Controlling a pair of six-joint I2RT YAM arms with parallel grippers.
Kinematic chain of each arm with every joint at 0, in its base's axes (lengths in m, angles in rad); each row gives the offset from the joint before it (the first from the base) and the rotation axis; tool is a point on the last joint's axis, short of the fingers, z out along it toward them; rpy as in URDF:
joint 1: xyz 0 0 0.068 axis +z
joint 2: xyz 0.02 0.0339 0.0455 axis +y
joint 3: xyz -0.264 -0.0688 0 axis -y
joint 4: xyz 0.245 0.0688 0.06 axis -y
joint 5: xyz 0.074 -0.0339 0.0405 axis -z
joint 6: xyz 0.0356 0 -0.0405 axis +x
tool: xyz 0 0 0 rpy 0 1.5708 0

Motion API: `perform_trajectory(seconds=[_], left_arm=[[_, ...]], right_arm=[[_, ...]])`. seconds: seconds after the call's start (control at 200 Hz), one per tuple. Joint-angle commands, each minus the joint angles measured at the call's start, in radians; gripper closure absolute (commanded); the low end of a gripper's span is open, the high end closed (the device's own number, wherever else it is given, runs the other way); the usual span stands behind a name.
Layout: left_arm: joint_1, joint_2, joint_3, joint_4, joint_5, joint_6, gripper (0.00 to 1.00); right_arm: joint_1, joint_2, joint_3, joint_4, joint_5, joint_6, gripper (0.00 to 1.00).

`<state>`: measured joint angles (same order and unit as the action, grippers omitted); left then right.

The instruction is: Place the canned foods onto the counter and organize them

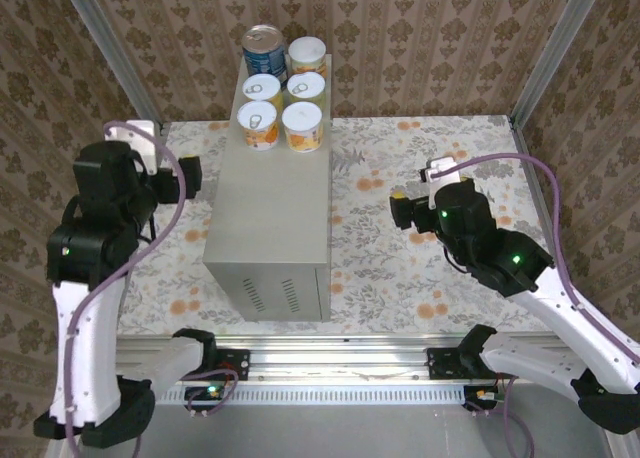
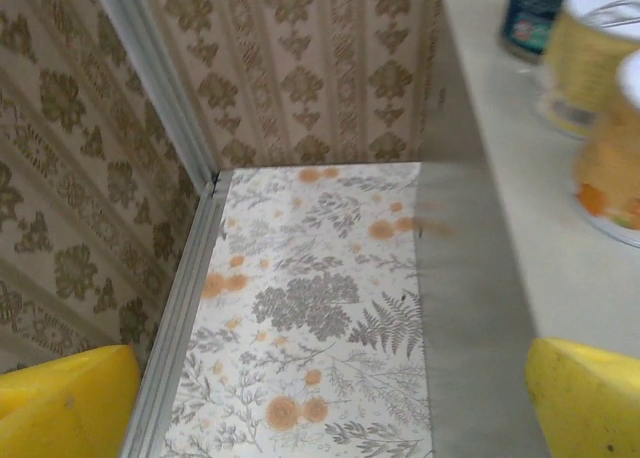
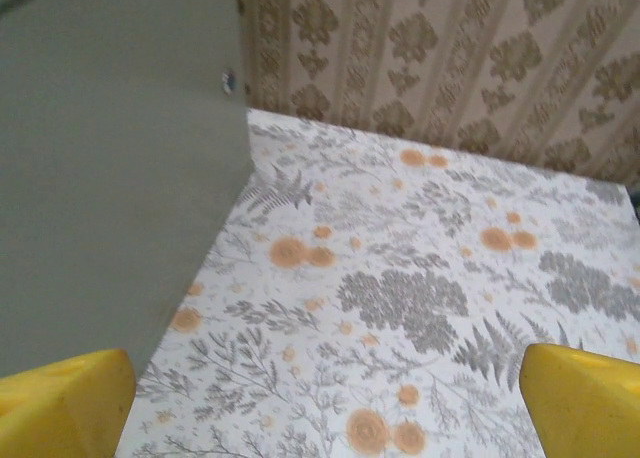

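On top of the counter (image 1: 270,203), at its far end, I see all six cans (image 1: 258,124) standing up in two rows of three. The blue can (image 1: 263,48) is the tall one, at the back on the left. The five orange cans (image 1: 302,126) fill the other spots, and they all stand close together. The near half of the counter top is bare. The counter is a tall grey box. It stands on the flowered floor (image 1: 410,268), and it has vent slots (image 1: 265,298) on the side that faces me.

My left pincer (image 1: 190,176) hangs just to the left of the counter, near the cans but not touching them. It is spread wide and holds nothing. Through its own camera I see its two yellow fingers (image 2: 65,403) far apart in the bottom corners, with the floor and the counter's edge between them. On the right of that view are the counter top, the blue can and two orange cans, all a bit blurry.

My right pincer (image 1: 402,208) hangs over the floor to the right of the counter, near it but not touching it. It is spread wide too, and it is empty. Its camera shows its yellow fingers (image 3: 585,398) far apart, the grey side of the counter on the left, and flowers on the floor below.
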<state>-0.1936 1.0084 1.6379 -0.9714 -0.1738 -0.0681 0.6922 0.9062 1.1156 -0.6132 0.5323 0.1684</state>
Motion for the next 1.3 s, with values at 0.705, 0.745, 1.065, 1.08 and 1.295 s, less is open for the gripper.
perform_trajectory(seconds=[0.705,0.745,1.065,1.08,1.295], left_arm=[[0.237,-0.001,-0.931,0.796,-0.083,-0.086,0.00],[0.237,0.015,-0.962,0.835,-0.088,-0.084,0.00],[0.238,0.181,-1.185,1.284,-0.023,-0.070,0.00],[0.238,0.189,-1.190,1.300,-0.020,-0.071,0.00],[0.235,0.262,-1.250,1.496,0.027,-0.044,0.00]], right_arm=[[-0.446,0.107,-0.562,0.627,-0.065,-0.014,0.00],[-0.455,0.115,-0.592,0.693,-0.074,-0.021,0.00],[-0.531,0.343,-0.697,1.060,-0.099,-0.043,0.00],[-0.530,0.350,-0.692,1.053,-0.097,-0.043,0.00],[-0.533,0.390,-0.704,1.185,-0.143,-0.073,0.00]])
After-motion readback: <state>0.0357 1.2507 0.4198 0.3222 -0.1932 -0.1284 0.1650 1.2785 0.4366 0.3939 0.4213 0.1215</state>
